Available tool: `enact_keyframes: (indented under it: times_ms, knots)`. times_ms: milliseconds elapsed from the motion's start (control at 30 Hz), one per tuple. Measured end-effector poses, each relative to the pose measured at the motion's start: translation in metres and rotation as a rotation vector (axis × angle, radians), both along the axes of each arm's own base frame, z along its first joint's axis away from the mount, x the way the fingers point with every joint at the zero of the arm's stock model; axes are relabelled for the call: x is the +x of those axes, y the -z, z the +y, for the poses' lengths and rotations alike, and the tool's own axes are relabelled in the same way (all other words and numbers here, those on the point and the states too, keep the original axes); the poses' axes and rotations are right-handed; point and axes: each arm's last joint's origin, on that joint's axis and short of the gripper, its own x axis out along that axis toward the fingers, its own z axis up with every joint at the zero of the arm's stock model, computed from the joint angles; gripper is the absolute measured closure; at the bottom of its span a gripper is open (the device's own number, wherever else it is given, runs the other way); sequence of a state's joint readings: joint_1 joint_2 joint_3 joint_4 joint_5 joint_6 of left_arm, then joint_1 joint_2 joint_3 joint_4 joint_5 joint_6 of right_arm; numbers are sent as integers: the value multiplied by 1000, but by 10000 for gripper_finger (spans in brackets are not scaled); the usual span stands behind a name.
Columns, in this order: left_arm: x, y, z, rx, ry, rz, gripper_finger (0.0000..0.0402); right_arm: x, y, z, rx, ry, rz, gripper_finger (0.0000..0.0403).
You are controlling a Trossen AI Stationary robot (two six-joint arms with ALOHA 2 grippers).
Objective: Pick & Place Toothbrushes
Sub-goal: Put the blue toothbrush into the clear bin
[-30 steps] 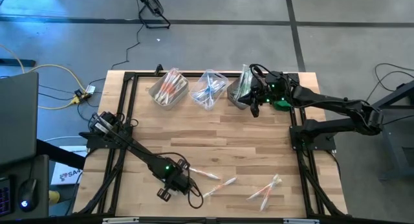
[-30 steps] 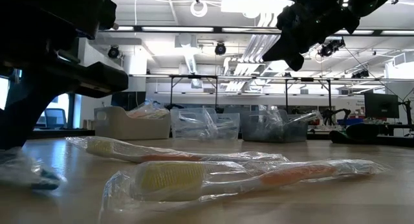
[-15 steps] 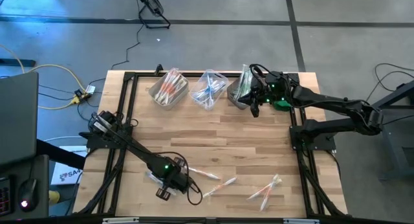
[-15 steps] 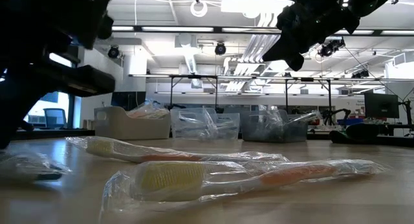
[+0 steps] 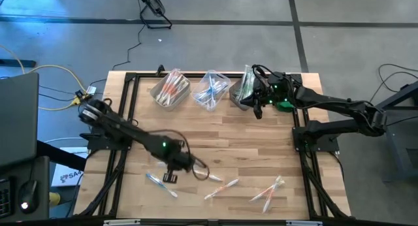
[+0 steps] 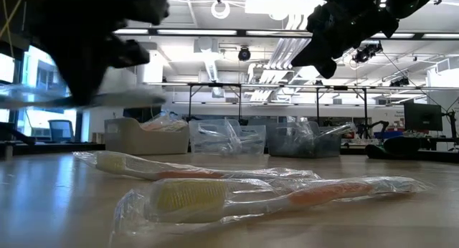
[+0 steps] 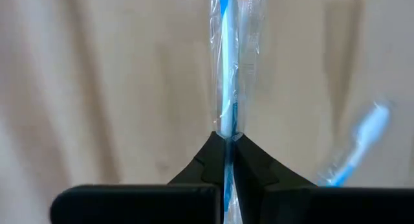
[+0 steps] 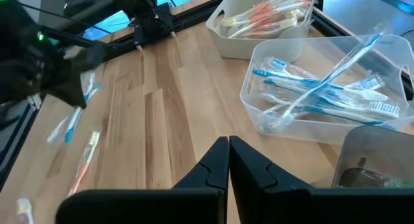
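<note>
Gripping a blue toothbrush (image 7: 224, 101) in its clear wrapper, the left gripper (image 5: 171, 176) was clamped shut on the handle, its fingertips (image 7: 213, 149) meeting edge to edge on the film. The hold looked to be near the middle, so the brush stuck out on both sides of the jaws. In the high view the brush (image 5: 160, 185) was mostly hidden under the left gripper; in the left wrist view it ran straight out ahead of the fingers. Which end carried the bristles could not be told.

The right gripper (image 5: 256, 112) hung by the far-right bin (image 5: 239, 95), fingers closed on nothing, apparently waiting clear of the work.

Three bins stood in a row along the far edge, sorted by colour as far as could be seen: orange-handled brushes in the left bin (image 5: 169, 90), blue in the middle bin (image 8: 321, 88). The held brush therefore probably belonged in the middle one. Orange toothbrushes (image 5: 221, 187) lay loose on the near side, pointing various ways.
</note>
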State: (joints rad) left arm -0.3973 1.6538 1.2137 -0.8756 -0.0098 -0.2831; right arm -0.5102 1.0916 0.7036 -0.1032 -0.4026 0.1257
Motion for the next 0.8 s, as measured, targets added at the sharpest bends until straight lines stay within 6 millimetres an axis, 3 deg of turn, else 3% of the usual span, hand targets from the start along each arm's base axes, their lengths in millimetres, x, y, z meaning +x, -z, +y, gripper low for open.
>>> enact_keyframes:
  times_ms: [500, 800]
  knots:
    - [-9, -63, 97, 67, -384, -271, 396, 0, 0, 1, 11, -24, -6, 398]
    - [6, -85, 161, 34, -610, -556, 396, 0, 0, 1, 11, -22, -6, 398]
